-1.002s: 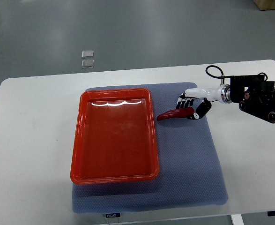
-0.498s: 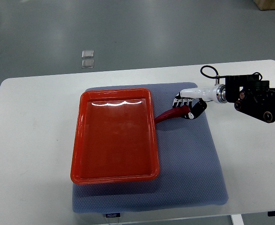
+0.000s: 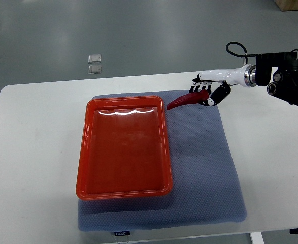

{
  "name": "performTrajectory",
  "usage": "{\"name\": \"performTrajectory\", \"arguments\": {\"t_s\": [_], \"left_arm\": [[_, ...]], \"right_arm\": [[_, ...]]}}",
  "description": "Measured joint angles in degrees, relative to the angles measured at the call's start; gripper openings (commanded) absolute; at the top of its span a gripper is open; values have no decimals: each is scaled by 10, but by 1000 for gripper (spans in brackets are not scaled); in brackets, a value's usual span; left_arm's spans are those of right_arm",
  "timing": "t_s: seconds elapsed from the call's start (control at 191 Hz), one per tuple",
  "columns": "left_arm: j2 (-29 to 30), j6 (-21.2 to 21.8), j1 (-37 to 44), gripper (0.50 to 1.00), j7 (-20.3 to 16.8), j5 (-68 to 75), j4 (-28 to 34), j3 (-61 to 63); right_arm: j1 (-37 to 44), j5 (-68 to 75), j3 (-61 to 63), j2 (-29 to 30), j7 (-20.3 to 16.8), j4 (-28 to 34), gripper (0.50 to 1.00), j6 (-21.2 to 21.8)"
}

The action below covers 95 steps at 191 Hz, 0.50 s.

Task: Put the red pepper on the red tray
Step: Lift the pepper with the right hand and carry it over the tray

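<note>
Red pepper (image 3: pixel 185 100) gripped in the right robot hand (image 3: pixel 205 94), upper right of frame, beside the red tray (image 3: pixel 123 146)'s top corner; placement on the tray remains.

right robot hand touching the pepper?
Touching. Top view shows the right robot hand with fingers closed around the red pepper at its stem end.

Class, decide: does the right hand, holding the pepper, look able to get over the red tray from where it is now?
Probably yes. The right hand holds the pepper beside the tray, with nothing between them.
</note>
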Motion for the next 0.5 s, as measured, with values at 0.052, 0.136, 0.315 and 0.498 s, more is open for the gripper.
{"name": "performTrajectory", "arguments": {"t_s": [0.052,0.136,0.315,0.498], "left_arm": [[0,0,0,1000,0,0,0,0],[0,0,0,1000,0,0,-1,1],[0,0,0,1000,0,0,-2,1],[0,0,0,1000,0,0,-2,1]], "right_arm": [[8,1,0,5,0,2,500,0],[17,9,0,21,-1,3,500,0],[20,25,-1,86,-1,-3,500,-7],[9,25,-5,167,-1,-42,500,-26]]}}
